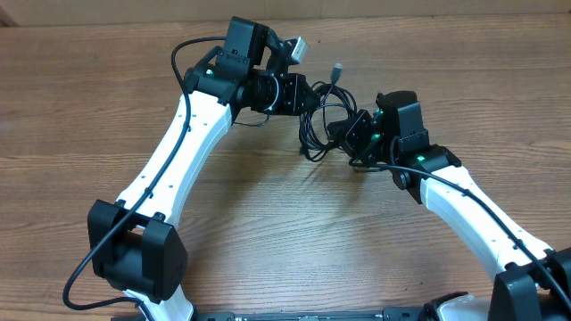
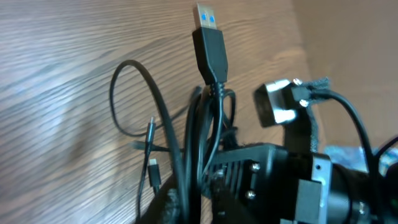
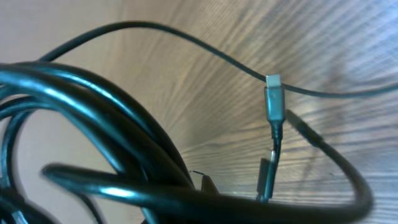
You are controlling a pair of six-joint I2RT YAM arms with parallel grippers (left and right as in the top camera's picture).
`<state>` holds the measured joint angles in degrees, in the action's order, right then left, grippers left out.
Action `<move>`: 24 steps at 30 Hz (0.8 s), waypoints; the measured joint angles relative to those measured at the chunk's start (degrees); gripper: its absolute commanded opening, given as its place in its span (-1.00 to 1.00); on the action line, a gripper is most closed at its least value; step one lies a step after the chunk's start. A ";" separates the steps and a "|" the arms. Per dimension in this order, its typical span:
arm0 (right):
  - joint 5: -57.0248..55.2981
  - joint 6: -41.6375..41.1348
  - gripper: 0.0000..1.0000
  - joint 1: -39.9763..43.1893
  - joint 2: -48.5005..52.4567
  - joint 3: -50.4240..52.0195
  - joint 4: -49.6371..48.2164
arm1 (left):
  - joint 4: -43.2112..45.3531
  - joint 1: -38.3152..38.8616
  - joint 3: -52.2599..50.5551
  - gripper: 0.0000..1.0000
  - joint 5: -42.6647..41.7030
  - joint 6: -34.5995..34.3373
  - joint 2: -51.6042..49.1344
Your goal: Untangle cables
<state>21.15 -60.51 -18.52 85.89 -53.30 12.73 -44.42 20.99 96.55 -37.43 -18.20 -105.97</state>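
The cables point(image 1: 318, 123) hang as a black tangle above the back middle of the table, between my two grippers. My left gripper point(image 1: 303, 94) meets the tangle from the left. In the left wrist view its jaws point(image 2: 194, 202) stand narrowly apart with cable strands point(image 2: 189, 143) running between them, and a sliver of wood shows beside one finger. A blue-tongued USB plug point(image 2: 208, 31) sticks up above them. My right gripper point(image 1: 351, 134) sits in the tangle's right side, shut, with thick loops of cable point(image 3: 124, 143) across its jaws point(image 3: 205, 193). A silver-tipped plug point(image 3: 274, 102) hangs beyond.
The wooden table point(image 1: 268, 223) stretches toward me from the tangle. Behind it runs a beige wall point(image 1: 446, 22). A loose plug end point(image 1: 337, 69) points up at the back. My right arm's black body point(image 2: 273, 180) fills the left wrist view's right side, very near the left fingers.
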 measured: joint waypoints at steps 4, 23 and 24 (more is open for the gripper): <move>-0.13 0.46 -0.92 0.00 0.00 0.00 0.96 | -3.63 0.00 0.00 0.21 7.17 -0.24 0.00; -3.32 -0.74 -0.92 0.26 0.00 0.00 -1.88 | -13.97 0.02 -0.09 -0.61 19.67 -0.83 0.00; -3.32 -0.76 -0.92 0.31 0.00 0.00 -2.08 | -13.79 0.02 -0.28 -0.63 19.65 -0.90 0.00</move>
<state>17.82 -61.28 -18.22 85.89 -53.30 10.66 -58.22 21.02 96.27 -17.78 -19.09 -105.97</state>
